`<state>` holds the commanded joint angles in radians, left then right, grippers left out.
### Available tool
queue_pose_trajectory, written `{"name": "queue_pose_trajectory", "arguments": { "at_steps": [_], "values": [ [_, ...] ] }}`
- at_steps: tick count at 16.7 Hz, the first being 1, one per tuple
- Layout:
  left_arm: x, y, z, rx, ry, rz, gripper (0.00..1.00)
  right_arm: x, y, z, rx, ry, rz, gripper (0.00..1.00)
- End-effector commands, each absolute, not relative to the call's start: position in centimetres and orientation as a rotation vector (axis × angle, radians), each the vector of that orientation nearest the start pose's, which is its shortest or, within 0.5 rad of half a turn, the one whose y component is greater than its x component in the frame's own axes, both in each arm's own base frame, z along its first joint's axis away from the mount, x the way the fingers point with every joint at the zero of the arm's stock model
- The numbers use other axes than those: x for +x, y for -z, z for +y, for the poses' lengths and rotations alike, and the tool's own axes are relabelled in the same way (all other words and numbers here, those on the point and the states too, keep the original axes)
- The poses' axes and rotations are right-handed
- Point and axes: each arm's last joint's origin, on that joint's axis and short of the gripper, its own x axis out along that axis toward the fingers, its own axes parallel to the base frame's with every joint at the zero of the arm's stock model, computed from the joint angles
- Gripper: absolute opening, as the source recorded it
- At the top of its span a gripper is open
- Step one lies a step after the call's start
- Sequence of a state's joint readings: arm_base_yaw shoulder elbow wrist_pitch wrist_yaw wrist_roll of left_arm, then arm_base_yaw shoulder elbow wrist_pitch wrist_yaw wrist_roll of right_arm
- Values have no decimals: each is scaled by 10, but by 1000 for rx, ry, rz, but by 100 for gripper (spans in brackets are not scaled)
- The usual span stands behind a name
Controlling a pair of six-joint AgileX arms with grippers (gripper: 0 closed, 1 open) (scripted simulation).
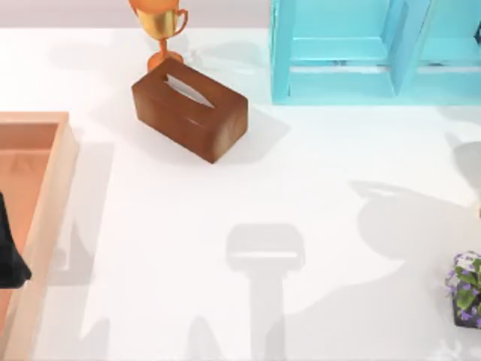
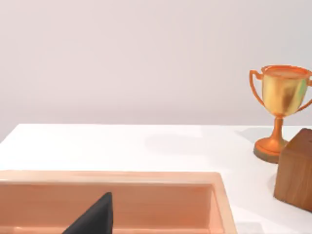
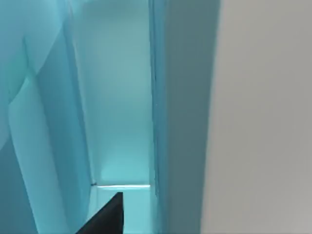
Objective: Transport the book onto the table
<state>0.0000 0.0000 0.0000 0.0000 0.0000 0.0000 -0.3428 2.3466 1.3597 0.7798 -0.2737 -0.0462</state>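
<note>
Top view first: the white table (image 1: pixel 301 188) lies broad and bare through its middle, with the brown wooden tissue box (image 1: pixel 188 109) and the gold trophy (image 1: pixel 159 26) toward the far side, the turquoise shelf unit (image 1: pixel 282 53) at the far right, a small potted plant (image 1: pixel 467 289) at the right edge and the light wooden tray (image 1: pixel 56 188) at the left edge. My left gripper (image 1: pixel 11 252) sits as a dark shape over that tray, well away from the shelf, and looks parked. On to the left wrist view: it looks across the tray's rim toward the trophy and a corner of the tissue box, a dark tip of the gripper low in the picture, and I cannot tell whether the gripper is wide or narrow. Now the right wrist view: my right gripper (image 3: pixel 105 217) is close up against the shelf unit, pale turquoise panels all round and grey wall beyond, and again I cannot tell how wide it stands; it holds nothing that I can make out. I judge this is the reaching step, the right arm going into the shelf for the book. Which of these blue-green faces is the book I cannot tell, so its place and look stay uncertain. The next move calls for finding its edge, closing on it squarely, then drawing it out clear of the shelf walls toward the table's bare middle.
</note>
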Motion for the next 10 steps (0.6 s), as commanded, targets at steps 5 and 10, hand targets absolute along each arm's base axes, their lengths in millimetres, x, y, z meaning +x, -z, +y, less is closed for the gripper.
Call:
{"name": "queue_pose_trajectory", "arguments": {
  "at_steps": [5,10],
  "values": [
    [106,-160,-1,0,0,0,100,470,-93,-150,7,38,202,100],
    [106,-160,-1,0,0,0,100,470,-93,-150,7,38,202,62]
  ]
}}
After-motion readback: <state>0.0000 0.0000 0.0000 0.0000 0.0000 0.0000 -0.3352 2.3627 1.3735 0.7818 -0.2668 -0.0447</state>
